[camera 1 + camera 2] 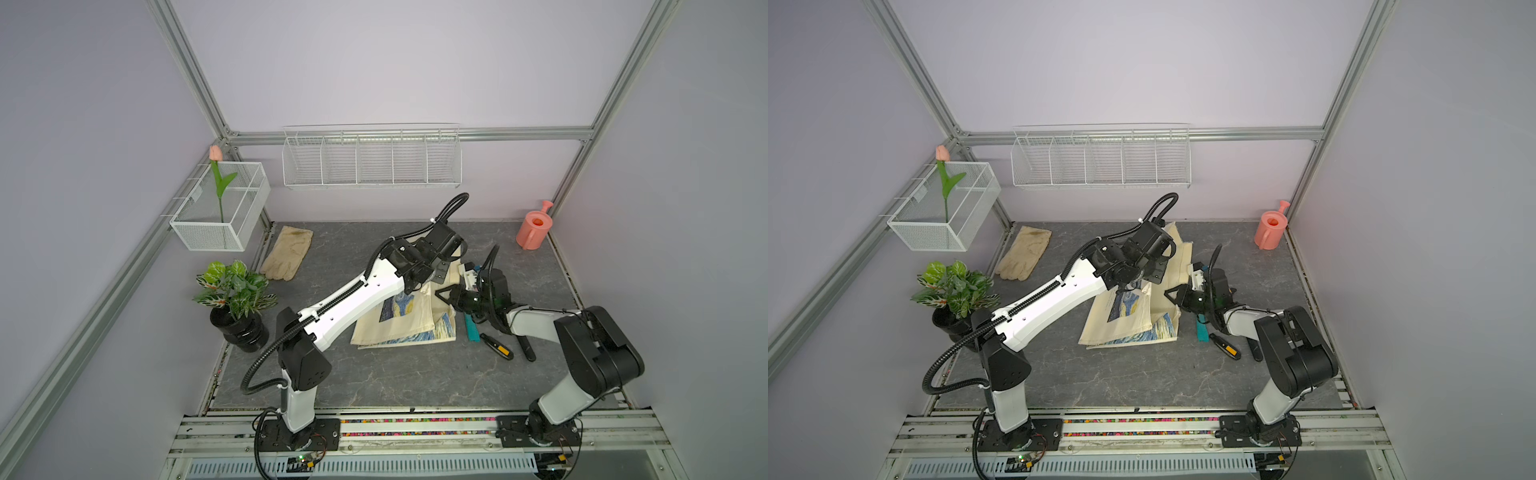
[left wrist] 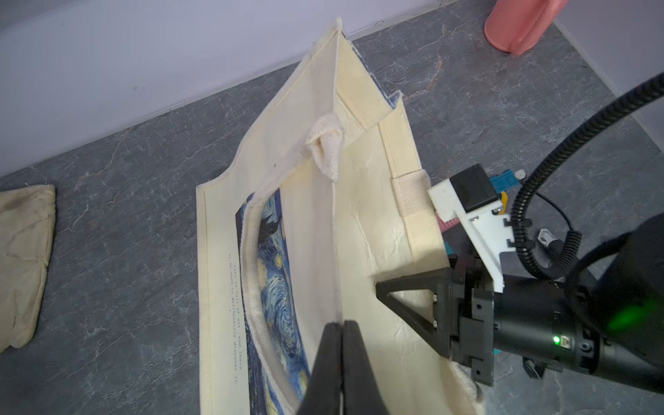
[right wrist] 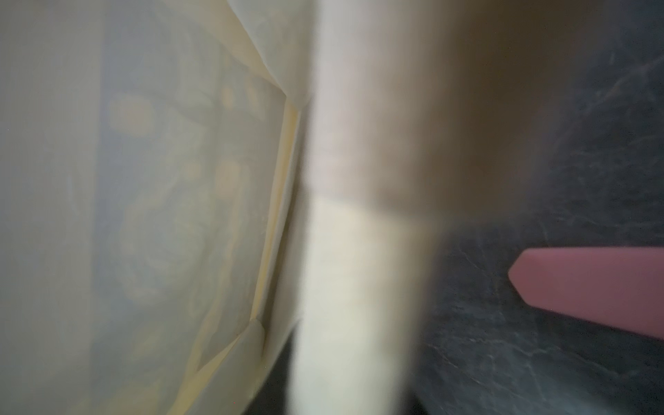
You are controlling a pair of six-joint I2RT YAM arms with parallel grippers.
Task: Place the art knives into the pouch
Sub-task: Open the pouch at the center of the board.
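Note:
The pouch (image 1: 399,328), cream canvas with a blue-and-yellow swirl print, lies mid-table with its mouth toward the right arm. My left gripper (image 2: 340,323) is shut on the pouch's upper rim and holds that wall up, so the mouth gapes. My right gripper (image 1: 437,294) is closing at the mouth. One finger (image 2: 406,291) lies inside on the lower wall, about to pinch the lower rim. In the right wrist view its jaws are hidden behind blurred cream fabric (image 3: 359,251). An art knife (image 1: 496,347), black with a yellow slider, lies untouched on the table right of the pouch.
Beside that knife lie a teal cutter (image 1: 471,328), a slim black tool (image 1: 525,347) and a pink cutter (image 3: 589,291). Beige gloves (image 1: 286,253) lie at back left and a potted plant (image 1: 235,291) stands at left. A pink watering can (image 1: 534,228) is back right. Wire baskets (image 1: 372,160) hang on the wall.

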